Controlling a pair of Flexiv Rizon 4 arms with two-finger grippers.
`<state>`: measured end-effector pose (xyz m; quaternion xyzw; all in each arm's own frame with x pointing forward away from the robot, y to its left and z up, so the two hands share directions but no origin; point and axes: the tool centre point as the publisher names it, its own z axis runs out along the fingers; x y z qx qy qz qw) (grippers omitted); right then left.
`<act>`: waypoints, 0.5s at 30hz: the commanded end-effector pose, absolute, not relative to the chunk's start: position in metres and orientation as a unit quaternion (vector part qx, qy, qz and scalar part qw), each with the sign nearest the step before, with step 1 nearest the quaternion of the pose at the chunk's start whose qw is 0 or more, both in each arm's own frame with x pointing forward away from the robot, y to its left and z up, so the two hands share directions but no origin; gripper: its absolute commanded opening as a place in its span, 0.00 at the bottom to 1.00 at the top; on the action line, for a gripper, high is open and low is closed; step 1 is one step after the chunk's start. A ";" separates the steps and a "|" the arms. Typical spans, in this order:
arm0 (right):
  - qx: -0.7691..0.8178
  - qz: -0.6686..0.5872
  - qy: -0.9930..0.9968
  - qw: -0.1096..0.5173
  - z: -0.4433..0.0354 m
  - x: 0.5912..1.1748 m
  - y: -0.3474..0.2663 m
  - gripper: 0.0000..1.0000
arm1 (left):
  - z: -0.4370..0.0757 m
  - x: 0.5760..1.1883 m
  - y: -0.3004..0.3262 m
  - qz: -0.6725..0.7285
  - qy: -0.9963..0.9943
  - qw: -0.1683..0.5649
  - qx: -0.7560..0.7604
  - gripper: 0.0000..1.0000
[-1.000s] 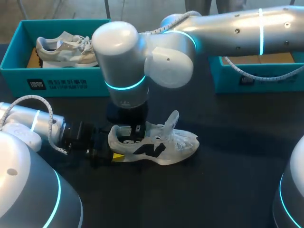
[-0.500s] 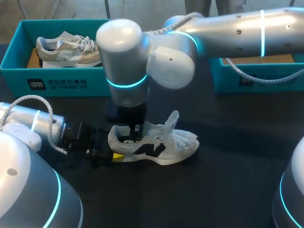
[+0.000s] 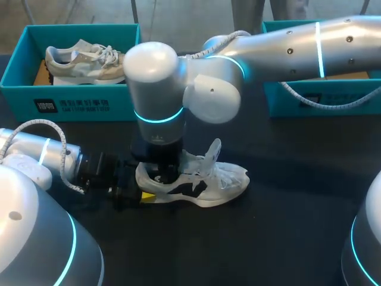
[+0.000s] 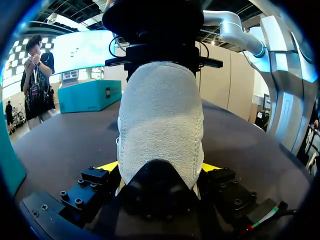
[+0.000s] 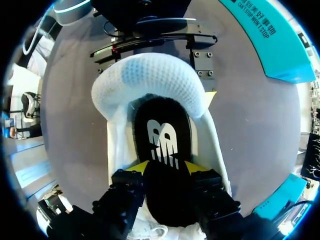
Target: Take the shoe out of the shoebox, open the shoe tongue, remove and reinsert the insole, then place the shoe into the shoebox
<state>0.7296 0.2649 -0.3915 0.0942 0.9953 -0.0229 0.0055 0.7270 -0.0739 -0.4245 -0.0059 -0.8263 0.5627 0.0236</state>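
Dark tabletop [image 3: 286,238] with two arms and two teal boxes. Right arm [image 3: 286,44] reaching past the middle and pointing straight down. Left arm [image 3: 36,155] lying low, level with the tabletop. First shoebox [image 3: 71,104], well beyond the left hand [image 4: 161,169], holding a beige shoe [image 3: 83,59]. Second shoebox [image 3: 280,104], well apart from both hands, mostly hidden behind the right arm, contents not visible.

White shoe [image 3: 208,182]: out of any box, standing on its sole on the tabletop, directly ahead of the left hand and directly under the right hand [image 5: 166,169]. Taking-out step therefore judged done.

Left hand clamped on the heel [image 4: 160,115], one yellow fingertip touching each side, steadying the shoe. Right hand lowered into the shoe's opening, set narrow and apparently pinching the black insole [image 5: 160,130] from two sides. Insole lying mostly inside the shoe, running ahead of the right hand into the heel cup.

Tongue [image 3: 214,152] standing upright, just beside the right hand on the toe side. Opening step judged done.

Insole step judged in hand; cannot tell removal from reinsertion. Left to do, at the least: seating the insole flat, letting go of it, lifting the shoe and setting it into a shoebox.
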 end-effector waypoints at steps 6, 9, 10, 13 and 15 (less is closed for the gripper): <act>0.099 -0.016 0.995 0.021 -0.400 0.735 0.268 0.48 | -0.426 0.728 -0.073 0.563 -0.826 0.023 -0.005 0.00; 0.102 -0.015 0.994 0.024 -0.401 0.738 0.266 0.55 | -0.426 0.728 -0.073 0.563 -0.826 0.023 -0.005 0.00; 0.102 -0.014 0.994 0.025 -0.401 0.739 0.266 0.62 | -0.426 0.728 -0.073 0.563 -0.826 0.023 -0.005 0.00; 0.101 -0.012 0.994 0.025 -0.407 0.740 0.267 0.82 | -0.426 0.728 -0.073 0.563 -0.826 0.023 -0.005 0.00; 0.098 -0.014 0.995 0.017 -0.413 0.740 0.269 0.91 | -0.426 0.728 -0.073 0.563 -0.826 0.023 -0.005 0.00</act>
